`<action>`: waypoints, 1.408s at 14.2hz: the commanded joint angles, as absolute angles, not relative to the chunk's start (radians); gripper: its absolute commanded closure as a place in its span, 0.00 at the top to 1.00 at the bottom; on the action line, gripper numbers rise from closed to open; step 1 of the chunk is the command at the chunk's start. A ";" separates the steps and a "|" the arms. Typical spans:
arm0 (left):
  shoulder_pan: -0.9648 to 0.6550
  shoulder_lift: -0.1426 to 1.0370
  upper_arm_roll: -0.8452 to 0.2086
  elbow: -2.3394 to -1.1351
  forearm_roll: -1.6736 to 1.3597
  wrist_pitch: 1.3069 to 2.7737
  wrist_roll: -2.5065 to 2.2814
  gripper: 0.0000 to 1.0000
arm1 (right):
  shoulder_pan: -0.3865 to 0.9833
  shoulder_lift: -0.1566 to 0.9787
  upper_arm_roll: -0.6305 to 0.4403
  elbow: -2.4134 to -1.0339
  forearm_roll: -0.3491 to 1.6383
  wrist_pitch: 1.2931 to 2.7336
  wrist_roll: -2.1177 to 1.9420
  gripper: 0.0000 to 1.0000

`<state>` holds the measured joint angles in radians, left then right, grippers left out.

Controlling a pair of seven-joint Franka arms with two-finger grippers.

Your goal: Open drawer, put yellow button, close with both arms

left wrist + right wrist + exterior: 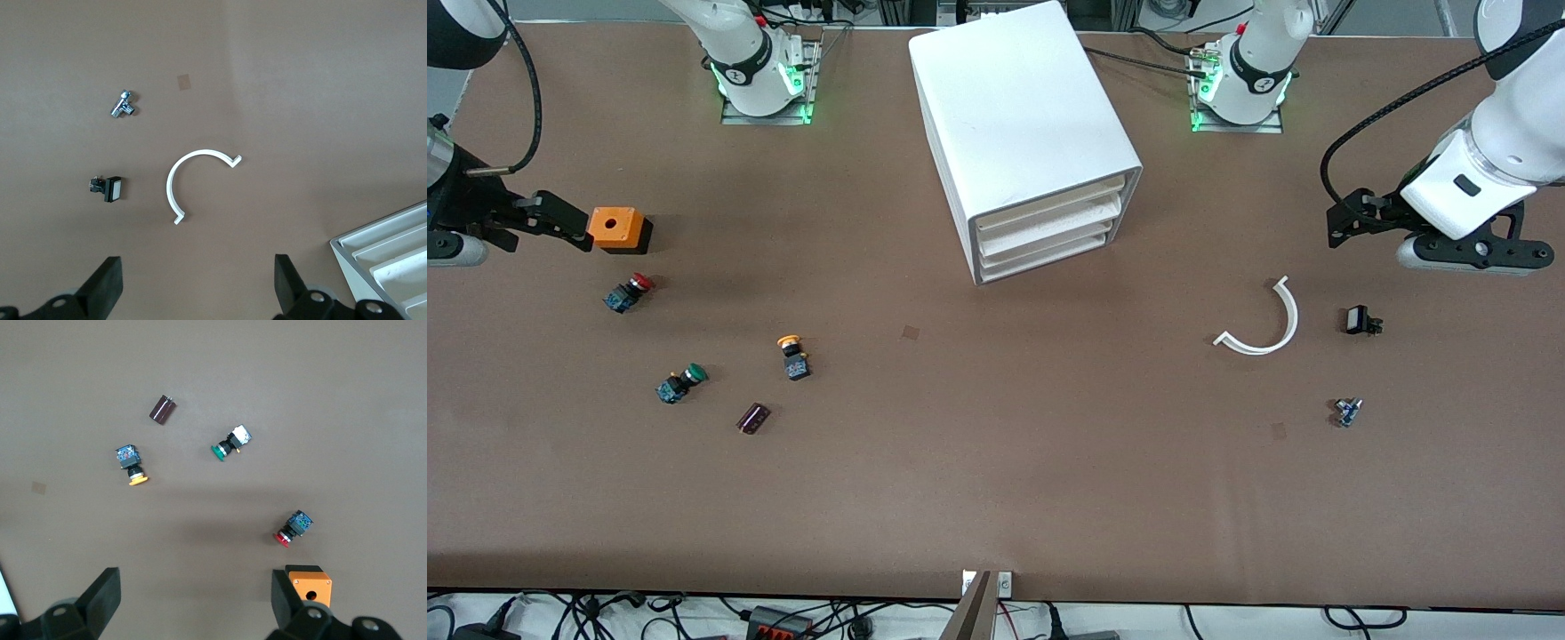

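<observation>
Drawer (pixel 1049 203) sits shut at the top of three in the white cabinet (pixel 1014 107), whose front faces the front camera, angled toward the left arm's end; it looks like light, stiff, smooth plastic, best hooked by its front lip, and the cabinet may slide when pulled. Yellow button (pixel 791 354) lies on the table (pixel 996 480) toward the right arm's end, nearer the front camera than the cabinet, beside a green button (pixel 682 382), a red button (pixel 629 292) and a dark capacitor (pixel 753 418); small, hard and probably light, it should be pinched across its body, since the round cap may slip. Right gripper (pixel 193 597) hangs released, over the table by an orange box (pixel 618 228); left gripper (pixel 199 280) waits, jaws apart, over a white clip (pixel 1263 322).
</observation>
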<state>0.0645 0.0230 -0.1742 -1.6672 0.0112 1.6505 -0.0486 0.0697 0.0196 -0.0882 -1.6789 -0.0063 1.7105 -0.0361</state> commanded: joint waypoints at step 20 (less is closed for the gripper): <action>-0.106 0.290 -0.196 -1.631 -0.553 1.532 -0.017 1.00 | 0.233 0.282 -0.077 -1.695 -0.008 1.877 -0.037 1.00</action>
<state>-0.1081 0.2370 -0.1962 -1.6673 -0.4747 1.5551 -0.0386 0.2020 0.2323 -0.0750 -1.7002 -0.0059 1.8335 -0.0366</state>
